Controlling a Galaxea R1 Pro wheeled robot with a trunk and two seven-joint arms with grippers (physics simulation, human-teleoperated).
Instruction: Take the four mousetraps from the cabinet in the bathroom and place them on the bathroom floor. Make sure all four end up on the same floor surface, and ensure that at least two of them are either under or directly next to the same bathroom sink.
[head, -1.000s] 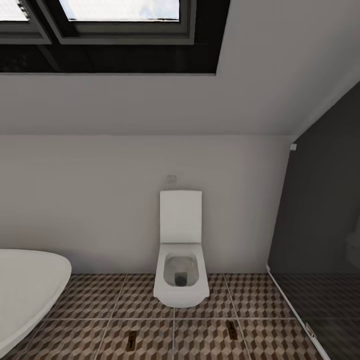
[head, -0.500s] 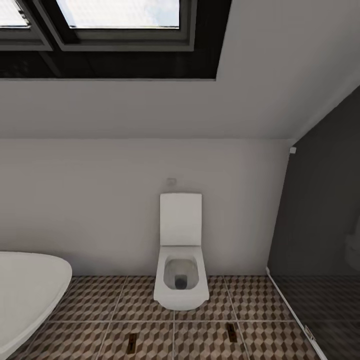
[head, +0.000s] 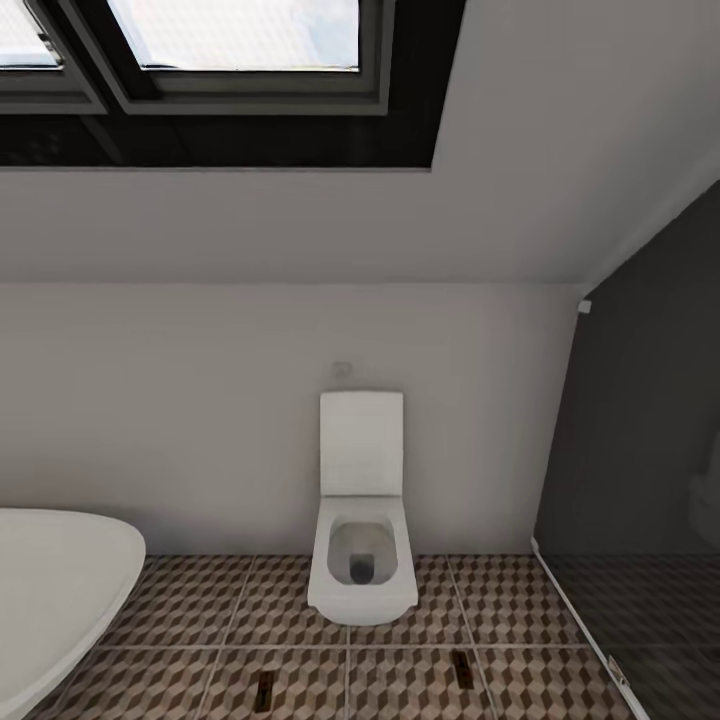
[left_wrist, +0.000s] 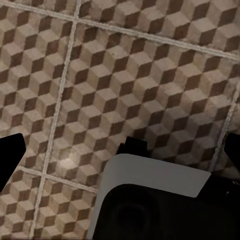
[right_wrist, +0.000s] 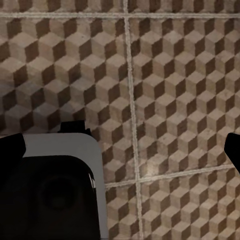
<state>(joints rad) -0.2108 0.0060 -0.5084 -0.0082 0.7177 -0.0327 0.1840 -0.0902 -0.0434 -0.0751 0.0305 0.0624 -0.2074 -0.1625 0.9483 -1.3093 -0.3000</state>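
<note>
Two mousetraps lie flat on the cube-patterned bathroom floor (head: 180, 600) in front of the toilet, one at the left (head: 265, 688) and one at the right (head: 462, 668). They are small, dark brown with tan edges. My left gripper (left_wrist: 120, 152) hangs open over bare tiles, its black fingertips (left_wrist: 10, 156) far apart at the frame's edges. My right gripper (right_wrist: 122, 150) is likewise open over the floor, with nothing between its fingertips (right_wrist: 233, 150). The cabinet and the sink are out of view.
A white toilet (head: 362, 560) stands against the far wall. A white oval bathtub (head: 55, 580) sits at the left. A dark glass partition (head: 640, 480) closes off the right. A skylight (head: 230, 40) is overhead. A pale grey robot part (left_wrist: 155, 180) shows under each wrist.
The head camera has tilted up a little, so the toilet, tub and both mousetraps sit lower in the picture. Nothing in the room has itself moved.
</note>
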